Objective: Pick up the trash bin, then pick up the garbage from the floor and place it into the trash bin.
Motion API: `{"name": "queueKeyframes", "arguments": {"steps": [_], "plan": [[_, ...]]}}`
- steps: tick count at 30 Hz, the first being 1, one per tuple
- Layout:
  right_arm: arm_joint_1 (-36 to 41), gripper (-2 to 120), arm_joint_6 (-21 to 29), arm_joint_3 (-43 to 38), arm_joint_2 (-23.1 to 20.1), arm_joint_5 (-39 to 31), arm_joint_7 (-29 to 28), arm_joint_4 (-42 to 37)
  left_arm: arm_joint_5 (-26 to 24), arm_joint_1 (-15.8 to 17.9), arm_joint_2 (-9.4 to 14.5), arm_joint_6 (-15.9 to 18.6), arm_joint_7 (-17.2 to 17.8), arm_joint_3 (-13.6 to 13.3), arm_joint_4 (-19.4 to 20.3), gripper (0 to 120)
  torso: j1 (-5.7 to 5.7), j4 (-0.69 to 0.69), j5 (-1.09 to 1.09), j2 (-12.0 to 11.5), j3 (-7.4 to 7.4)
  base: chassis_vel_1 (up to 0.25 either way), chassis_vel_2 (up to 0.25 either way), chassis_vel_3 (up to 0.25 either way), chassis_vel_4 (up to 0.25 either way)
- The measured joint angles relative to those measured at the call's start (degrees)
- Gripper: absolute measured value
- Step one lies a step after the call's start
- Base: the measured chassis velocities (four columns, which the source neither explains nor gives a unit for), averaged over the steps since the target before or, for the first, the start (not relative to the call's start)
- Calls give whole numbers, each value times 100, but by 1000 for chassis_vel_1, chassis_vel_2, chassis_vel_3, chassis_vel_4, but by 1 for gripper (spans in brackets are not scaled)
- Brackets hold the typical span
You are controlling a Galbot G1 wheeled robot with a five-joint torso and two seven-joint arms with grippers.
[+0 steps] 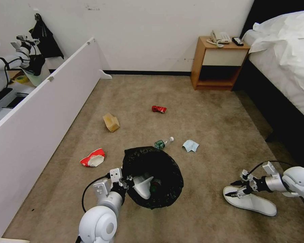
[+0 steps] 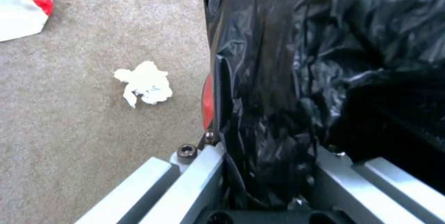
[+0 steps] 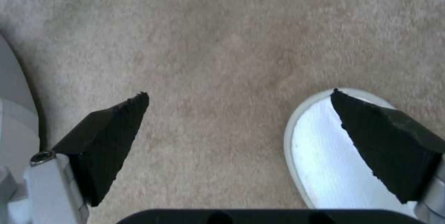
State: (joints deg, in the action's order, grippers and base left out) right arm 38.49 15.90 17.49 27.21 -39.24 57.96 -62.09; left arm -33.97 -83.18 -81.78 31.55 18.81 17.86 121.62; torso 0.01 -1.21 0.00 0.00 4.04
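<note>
Right gripper (image 1: 233, 193) low, splayed wide over slipper (image 1: 251, 201) (left gripper (image 1: 126, 184) clamped on trash bin (image 1: 158, 168) rim)

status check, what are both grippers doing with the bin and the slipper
Left gripper shut on rim of black-bagged red trash bin. Right gripper open, over toe of flat white slipper. Nothing in the way.
</note>
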Motion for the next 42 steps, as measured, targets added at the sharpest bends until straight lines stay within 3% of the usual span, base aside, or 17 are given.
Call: {"name": "queueKeyframes", "arguments": {"steps": [28, 42], "plan": [[-23, 100, -49, -66, -84, 409, 157, 481, 30, -73, 81, -80, -58, 20, 105, 0, 0, 0, 0, 0, 0, 0, 0, 0, 0], [-158, 100, -126, 50, 144, 674, 228, 791, -21, -43, 116, -95, -58, 58, 95, 0, 0, 0, 0, 0, 0, 0, 0, 0, 0]]}}
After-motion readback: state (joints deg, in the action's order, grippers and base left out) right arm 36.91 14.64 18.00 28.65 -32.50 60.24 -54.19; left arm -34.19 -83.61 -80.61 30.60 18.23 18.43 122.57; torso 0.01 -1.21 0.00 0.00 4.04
